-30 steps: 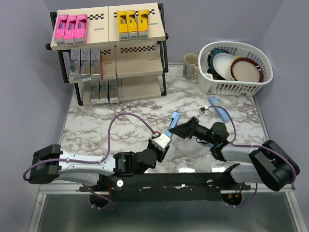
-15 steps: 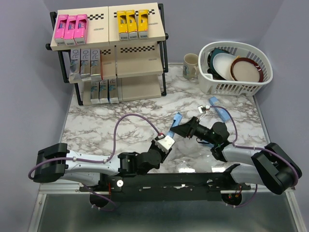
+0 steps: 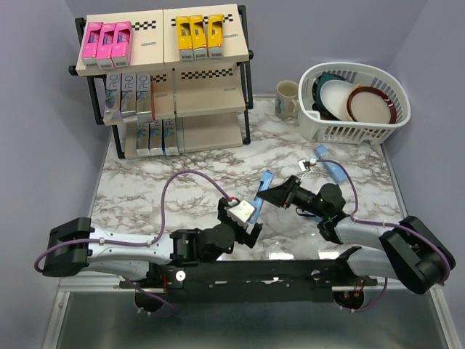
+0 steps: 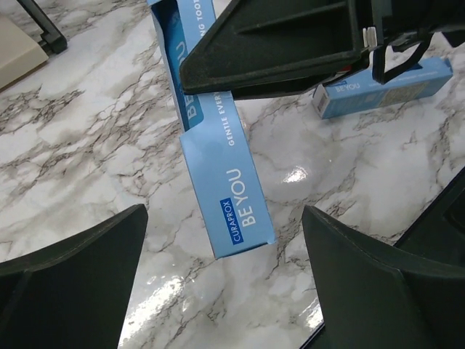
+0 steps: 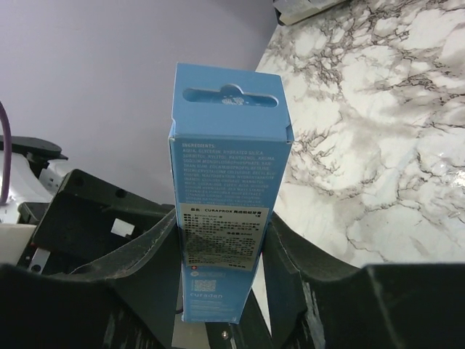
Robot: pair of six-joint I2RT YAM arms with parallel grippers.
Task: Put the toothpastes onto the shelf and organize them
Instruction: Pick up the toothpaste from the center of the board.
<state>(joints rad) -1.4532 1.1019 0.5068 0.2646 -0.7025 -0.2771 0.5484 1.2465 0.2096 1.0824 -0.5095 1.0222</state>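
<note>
Item: blue carton [image 4: 229, 182], held above the table [image 3: 182, 163], front-centre. Right hand [image 5: 221, 247] clenched on it; left hand [image 4: 224, 209] released, standing wide around it. Step: handover. Next, likely: left hand grips it anew, right lets go.

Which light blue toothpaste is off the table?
The carton in the right gripper, tilted up mid-table. The other two cartons lie flat on the marble, one near the basket, one under the right arm.

Toothpastes [image 3: 107, 40] stand on the left side of all three tiers of the shelf [image 3: 211, 102], and on its top right. Right of the shelf sits a mug [image 3: 287, 98], then a dish basket [image 3: 341, 131]. In front of the shelf, to the right, is a tilted carton [image 3: 261, 183]. Farther right two flat cartons lie on the table [image 3: 167, 174].
</note>
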